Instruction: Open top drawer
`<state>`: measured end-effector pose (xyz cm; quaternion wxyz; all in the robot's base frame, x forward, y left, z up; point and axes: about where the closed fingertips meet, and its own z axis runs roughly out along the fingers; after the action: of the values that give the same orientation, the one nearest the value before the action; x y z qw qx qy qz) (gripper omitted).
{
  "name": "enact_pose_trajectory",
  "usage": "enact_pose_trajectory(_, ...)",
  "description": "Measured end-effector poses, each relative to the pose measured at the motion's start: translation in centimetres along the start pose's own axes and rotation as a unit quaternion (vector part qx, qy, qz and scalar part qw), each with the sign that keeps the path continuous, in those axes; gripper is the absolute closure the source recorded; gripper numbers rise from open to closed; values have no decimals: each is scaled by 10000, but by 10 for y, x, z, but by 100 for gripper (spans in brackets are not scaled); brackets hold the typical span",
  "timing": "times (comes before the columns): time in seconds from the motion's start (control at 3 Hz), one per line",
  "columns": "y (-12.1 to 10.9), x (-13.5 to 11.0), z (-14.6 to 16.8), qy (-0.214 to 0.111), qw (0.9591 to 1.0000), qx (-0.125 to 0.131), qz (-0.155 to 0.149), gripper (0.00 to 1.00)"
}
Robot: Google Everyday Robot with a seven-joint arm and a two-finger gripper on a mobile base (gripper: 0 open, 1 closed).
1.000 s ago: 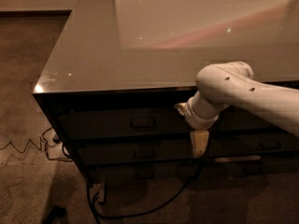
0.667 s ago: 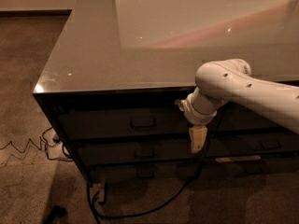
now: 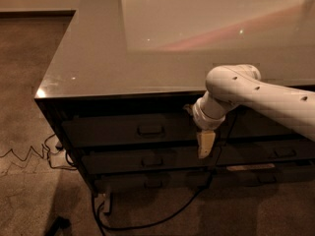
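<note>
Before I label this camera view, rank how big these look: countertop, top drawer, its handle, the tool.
1. countertop
2. top drawer
3. handle and tool, which hangs right of it: too alike, tool nearer camera.

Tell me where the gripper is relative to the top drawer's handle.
In the camera view the gripper hangs pointing down below the countertop edge, to the right of the handle on the top drawer and apart from it.
</note>
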<state>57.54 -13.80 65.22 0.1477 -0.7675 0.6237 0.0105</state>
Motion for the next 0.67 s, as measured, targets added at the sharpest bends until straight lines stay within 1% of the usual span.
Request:
enact_pose_trajectory(0.33,-3,0,15,-80,9999,-109,8,19)
enact_pose_trajectory(0.67,7,-3,30,-145,9994,-315,-6,42)
